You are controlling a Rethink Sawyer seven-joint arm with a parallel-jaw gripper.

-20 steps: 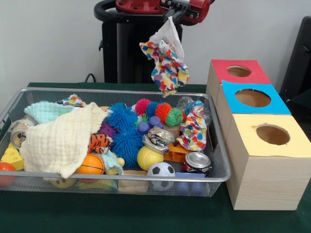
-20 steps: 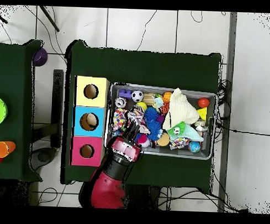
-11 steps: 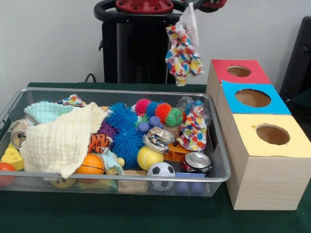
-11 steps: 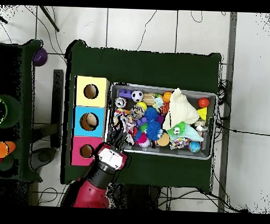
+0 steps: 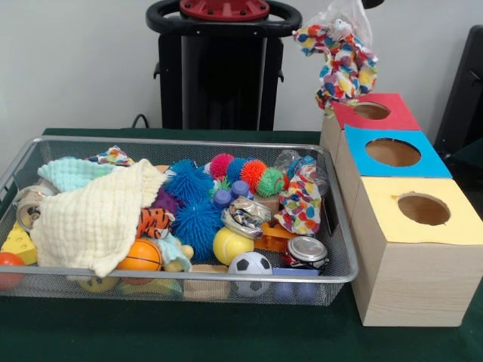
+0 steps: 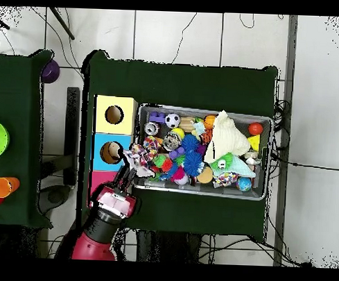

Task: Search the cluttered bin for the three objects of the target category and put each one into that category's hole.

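Green table [image 5: 226, 339] holds a wire basket [image 5: 339, 256] crammed with toys and cloths. Gripper [image 6: 122, 179], mostly cut off, clutches a patterned cloth [image 5: 339, 64] above the red-topped box [image 5: 396, 113].

Robotics test lab: green-draped tabletop [image 5: 226, 332], tiled floor [image 6: 176, 35] with trailing cables [image 6: 204, 26], plain wall [image 5: 75, 60], colour-coded sorting boxes [image 5: 411, 226].
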